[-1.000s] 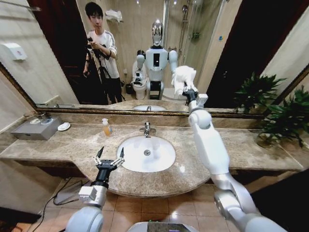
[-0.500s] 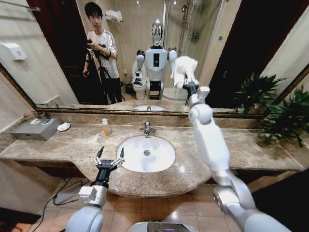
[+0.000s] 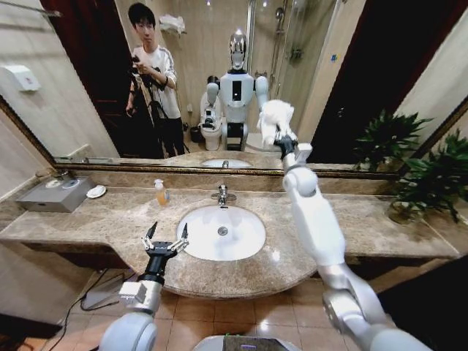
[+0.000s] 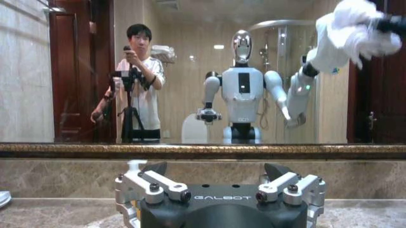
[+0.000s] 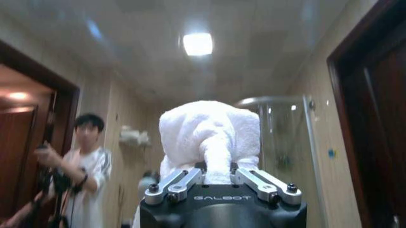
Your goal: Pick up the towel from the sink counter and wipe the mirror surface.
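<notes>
Since a second ago the right end effector (image 3: 281, 140) has carried the towel (image 3: 276, 118) up the glass and then back down and slightly toward the robot's left, so the white bundle now sits against the lower middle of the mirror (image 3: 102, 66), well above its gilded bottom frame. Nothing else has shifted: the left end effector (image 3: 166, 238) hangs where it was, fingers spread apart and empty, over the front edge of the sink counter (image 3: 110, 219) beside the basin (image 3: 222, 232).

Judging by this, the pickup is finished and the wiping step is in hand. From the right wrist view the right end effector (image 5: 217, 183) is clamped on a pinched fold of towel (image 5: 209, 133), with the rest bunched into a rounded wad ahead of the fingers. The next stroke calls for keeping that wad pressed lightly on the glass while sweeping sideways or upward, without letting the metal fingers touch the mirror.

The towel looks like thick, soft terry cloth, fluffy and loosely crumpled, likely to give under pressure and drag a little on the glass. The mirror is flat, hard and glossy, bounded by a thin dark ornate frame. The surface below is polished brown-beige marble with a curved bulging front, holding an oval white basin and a chrome faucet (image 3: 223, 194)
</notes>
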### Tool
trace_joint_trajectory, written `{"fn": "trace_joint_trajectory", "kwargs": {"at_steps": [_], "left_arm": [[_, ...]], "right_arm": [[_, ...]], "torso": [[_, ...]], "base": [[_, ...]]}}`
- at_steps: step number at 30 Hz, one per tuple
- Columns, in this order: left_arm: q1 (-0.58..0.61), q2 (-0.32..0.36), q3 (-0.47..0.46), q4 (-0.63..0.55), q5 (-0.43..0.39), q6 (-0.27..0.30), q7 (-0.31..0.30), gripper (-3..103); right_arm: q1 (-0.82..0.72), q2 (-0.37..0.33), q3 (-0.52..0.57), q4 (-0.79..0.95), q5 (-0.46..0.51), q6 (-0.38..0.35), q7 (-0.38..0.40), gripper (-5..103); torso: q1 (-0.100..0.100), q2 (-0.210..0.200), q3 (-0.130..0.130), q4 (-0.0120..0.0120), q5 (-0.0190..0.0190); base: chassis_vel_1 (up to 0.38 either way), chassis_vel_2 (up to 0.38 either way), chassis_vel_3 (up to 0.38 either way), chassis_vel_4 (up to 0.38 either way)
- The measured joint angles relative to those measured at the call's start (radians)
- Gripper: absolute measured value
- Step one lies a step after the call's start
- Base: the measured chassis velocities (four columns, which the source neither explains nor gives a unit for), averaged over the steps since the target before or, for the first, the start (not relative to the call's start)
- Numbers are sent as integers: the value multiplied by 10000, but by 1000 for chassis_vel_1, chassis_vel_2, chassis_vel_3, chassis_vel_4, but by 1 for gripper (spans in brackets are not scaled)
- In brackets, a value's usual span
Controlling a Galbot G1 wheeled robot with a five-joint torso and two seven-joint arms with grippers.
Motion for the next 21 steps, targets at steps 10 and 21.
{"fn": "trace_joint_trajectory", "kwargs": {"at_steps": [10, 21], "left_arm": [[0, 0, 0, 0, 0, 0, 0, 100], [0, 0, 0, 0, 0, 0, 0, 100]], "right_arm": [[-414, 163, 24, -231, -130, 10, -76, 13], [-1834, 312, 72, 447, -318, 107, -120, 13]], "torso": [[1, 0, 0, 4, 1], [0, 0, 0, 2, 2]], "base": [[0, 0, 0, 0], [0, 0, 0, 0]]}}
